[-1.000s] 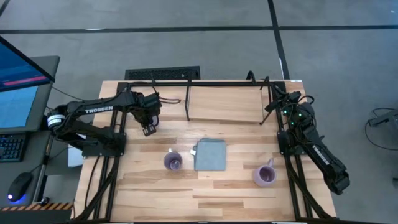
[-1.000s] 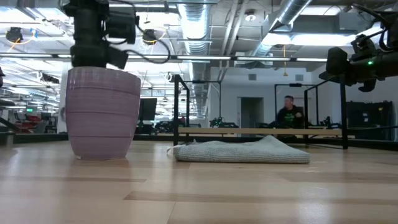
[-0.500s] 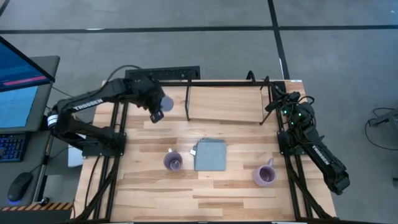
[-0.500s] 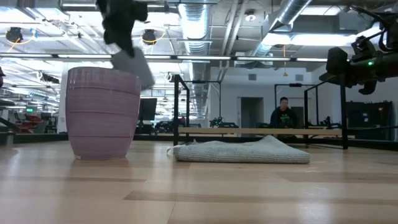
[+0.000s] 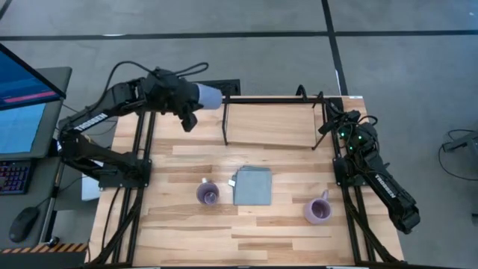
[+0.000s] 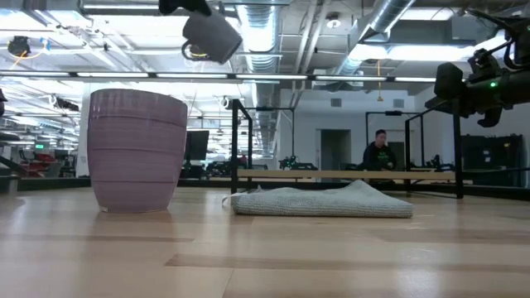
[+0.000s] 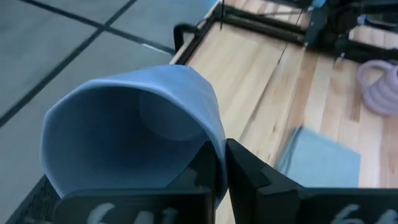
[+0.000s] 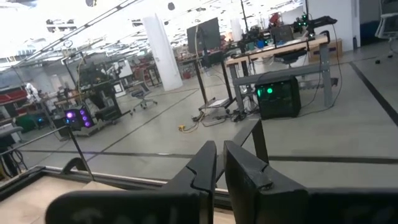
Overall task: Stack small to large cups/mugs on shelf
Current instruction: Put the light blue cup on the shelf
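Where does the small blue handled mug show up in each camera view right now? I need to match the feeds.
High view: small blue handled mug at upper left, lying sideways in the left gripper, beside the wooden shelf.
Low view: mug at top, left of centre, in the air.
Left wrist view: mug fills the left, clamped by its rim.
Right wrist view: not in it.
Shared landmark: flat grey-blue square cloth.

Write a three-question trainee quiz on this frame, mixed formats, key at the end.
1. True or false: the left gripper is shut on the wall of the small blue mug.
2. How many light purple mugs stand on the wooden tabletop?
3. The flat grey-blue square cloth lies: A) on the light wooden shelf board, B) between the two purple mugs, C) under the blue mug.

Key: 1 true; 2 two, at and; 3 B.
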`<state>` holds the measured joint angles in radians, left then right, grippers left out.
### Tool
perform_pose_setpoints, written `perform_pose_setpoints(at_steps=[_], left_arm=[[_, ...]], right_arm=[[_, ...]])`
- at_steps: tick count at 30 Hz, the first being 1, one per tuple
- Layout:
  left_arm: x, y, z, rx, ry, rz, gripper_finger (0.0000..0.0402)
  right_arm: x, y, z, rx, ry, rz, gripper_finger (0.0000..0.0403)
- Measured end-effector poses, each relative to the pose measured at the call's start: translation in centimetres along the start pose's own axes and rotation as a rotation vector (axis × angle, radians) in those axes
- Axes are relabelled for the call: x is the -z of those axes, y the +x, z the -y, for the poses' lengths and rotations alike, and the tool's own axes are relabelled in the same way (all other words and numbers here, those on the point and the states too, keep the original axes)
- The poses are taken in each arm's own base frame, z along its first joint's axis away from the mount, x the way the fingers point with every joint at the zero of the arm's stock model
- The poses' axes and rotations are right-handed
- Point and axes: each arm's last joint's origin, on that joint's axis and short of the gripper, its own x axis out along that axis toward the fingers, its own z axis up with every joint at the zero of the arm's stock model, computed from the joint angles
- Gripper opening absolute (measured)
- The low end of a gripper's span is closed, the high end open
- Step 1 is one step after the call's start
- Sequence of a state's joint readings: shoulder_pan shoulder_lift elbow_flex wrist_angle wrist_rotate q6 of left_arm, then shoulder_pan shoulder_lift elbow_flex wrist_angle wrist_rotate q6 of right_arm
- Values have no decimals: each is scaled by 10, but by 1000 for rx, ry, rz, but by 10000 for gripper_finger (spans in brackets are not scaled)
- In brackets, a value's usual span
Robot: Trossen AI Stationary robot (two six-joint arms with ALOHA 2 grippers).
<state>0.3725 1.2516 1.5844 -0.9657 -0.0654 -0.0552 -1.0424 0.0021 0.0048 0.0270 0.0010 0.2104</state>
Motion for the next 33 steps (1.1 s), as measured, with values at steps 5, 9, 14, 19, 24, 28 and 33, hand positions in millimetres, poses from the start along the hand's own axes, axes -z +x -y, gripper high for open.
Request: perform_pose_setpoints(at_steps=[5,9,14,19,24,28,33], left_arm=[[-20,11,2,7,-8,21,3],[-39,32,5,8,-5,7,3],[-63,64,6,4,-11,-29,2],[-78,97,10,3,-82,-82,2],[-86,127,14,-9,-174,-134,2],[-88,148,20,-22,-238,-165,2],[-91,170,34,1,-306,-134,2]], right_arm=[[0,0,0,0,0,0,55],[0,0,0,0,0,0,55],[0,0,0,1,2,-4,55],[1,0,0,1,11,-10,55],[2,0,0,4,57,-22,55],[2,0,0,4,58,-21,55],[2,0,0,3,58,-21,55]])
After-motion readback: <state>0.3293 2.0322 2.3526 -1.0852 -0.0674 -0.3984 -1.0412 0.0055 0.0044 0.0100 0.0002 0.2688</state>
